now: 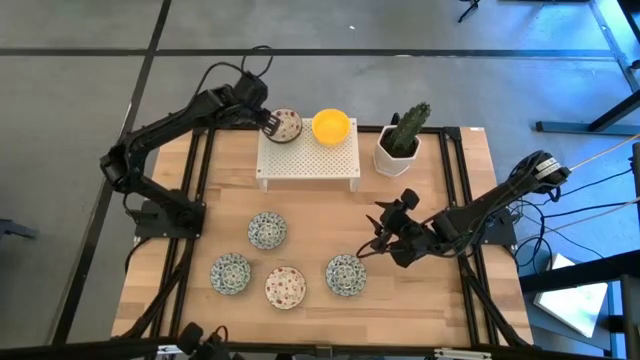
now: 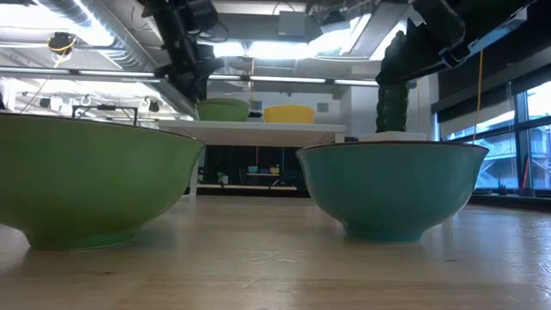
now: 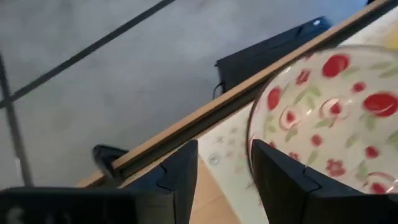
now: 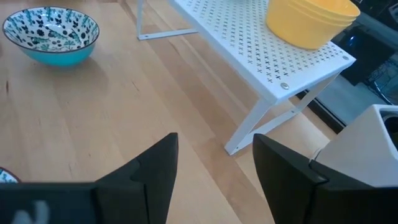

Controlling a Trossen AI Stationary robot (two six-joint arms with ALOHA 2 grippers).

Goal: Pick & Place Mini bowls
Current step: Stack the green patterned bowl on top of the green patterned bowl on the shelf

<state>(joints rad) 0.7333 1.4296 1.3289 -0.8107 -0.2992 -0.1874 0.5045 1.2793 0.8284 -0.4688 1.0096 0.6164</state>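
A red-speckled mini bowl (image 1: 287, 125) and a yellow mini bowl (image 1: 331, 125) sit on the white perforated rack (image 1: 310, 162). On the table stand three green-blue patterned bowls (image 1: 267, 230) (image 1: 230, 273) (image 1: 345, 275) and another red-speckled bowl (image 1: 285, 287). My left gripper (image 1: 270, 122) is open at the left rim of the red-speckled bowl (image 3: 329, 106) on the rack. My right gripper (image 1: 383, 236) is open above the table, right of the bowls, and touches nothing. In the right wrist view it (image 4: 214, 180) looks toward the rack (image 4: 249, 53) and the yellow bowl (image 4: 311, 22). My left gripper comes from the table's left with its fingers astride the left rim (image 3: 252, 134) of the red-speckled bowl, one finger (image 3: 283, 180) over the bowl and one outside it. The bowl rests upright on the rack. I cannot tell whether a finger touches the rim.
A white pot with a cactus (image 1: 400, 145) stands right of the rack, near the table's far right corner. Black rails (image 1: 455, 200) run along both sides of the table. Bare wood lies between the rack and the bowls on the table.
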